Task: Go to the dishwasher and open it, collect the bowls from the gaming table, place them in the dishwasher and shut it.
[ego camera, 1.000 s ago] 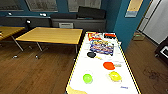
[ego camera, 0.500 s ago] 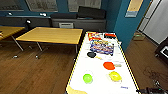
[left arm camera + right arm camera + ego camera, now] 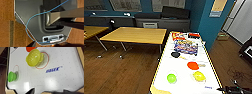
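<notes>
You are no closer to the gaming counter (image 3: 184, 72) than a moment ago: the whole head view has stayed still, so neither the camera nor the things have moved, and collecting the bowls now looks within reach. The counter is long, narrow and glossy white with a pale wooden edge, running from lower centre up to mid-frame; its top is dotted with fine holes in the right wrist view. Flat, colourful game boxes (image 3: 186, 46) lie at its far end. A plain yellow-wood table (image 3: 135, 35) stands at upper left on the dark plank floor (image 3: 116, 72). Nearer you sit the round, smooth bowls: orange-red bowl (image 3: 193, 65), perforated yellow bowl (image 3: 199, 76) with small handles, green bowl (image 3: 171, 78). Your right end effector (image 3: 234, 89) shows at the lower right edge; whether either end effector is clenched or released, I cannot tell
</notes>
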You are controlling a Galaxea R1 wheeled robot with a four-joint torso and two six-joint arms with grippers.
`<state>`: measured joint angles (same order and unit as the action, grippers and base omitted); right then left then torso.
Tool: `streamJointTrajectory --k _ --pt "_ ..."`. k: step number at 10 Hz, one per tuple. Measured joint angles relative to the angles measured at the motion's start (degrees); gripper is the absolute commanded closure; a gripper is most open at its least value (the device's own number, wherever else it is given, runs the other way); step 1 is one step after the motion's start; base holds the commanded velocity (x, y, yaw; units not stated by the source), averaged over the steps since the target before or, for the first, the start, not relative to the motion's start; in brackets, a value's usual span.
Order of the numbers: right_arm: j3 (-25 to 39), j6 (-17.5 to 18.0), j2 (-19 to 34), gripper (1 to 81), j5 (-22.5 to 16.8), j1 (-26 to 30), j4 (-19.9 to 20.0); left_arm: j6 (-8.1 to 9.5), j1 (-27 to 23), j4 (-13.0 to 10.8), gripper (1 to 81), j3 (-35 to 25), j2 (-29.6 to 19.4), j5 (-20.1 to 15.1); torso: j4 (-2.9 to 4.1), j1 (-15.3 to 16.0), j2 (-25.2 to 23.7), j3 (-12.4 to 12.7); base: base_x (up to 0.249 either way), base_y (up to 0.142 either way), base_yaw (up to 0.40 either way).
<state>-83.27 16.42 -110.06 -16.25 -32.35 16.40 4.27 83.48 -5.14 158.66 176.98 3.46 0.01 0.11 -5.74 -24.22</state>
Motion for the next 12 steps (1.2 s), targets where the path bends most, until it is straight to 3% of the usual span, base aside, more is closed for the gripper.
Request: streamJointTrajectory --k 6,10,12 --pt "-6.23 1.96 -2.65 1.0 0.46 5.21 7.58 0.02 -0.16 0.00 1.0 0.02 0.00 0.00 0.02 0.05 0.05 -0.02 0.000 0.000 0.000" --pt "-11.52 2.05 -2.46 1.0 1.29 7.52 7.83 0.02 -0.16 0.00 1.0 0.16 -0.13 -0.05 0.02 0.07 0.05 -0.02 0.000 0.000 0.000" --pt "-14.38 2.68 -5.85 1.0 1.49 8.30 8.74 0.02 -0.21 0.00 1.0 0.16 -0.11 -0.05 0.02 0.07 0.05 -0.02 0.000 0.000 0.000"
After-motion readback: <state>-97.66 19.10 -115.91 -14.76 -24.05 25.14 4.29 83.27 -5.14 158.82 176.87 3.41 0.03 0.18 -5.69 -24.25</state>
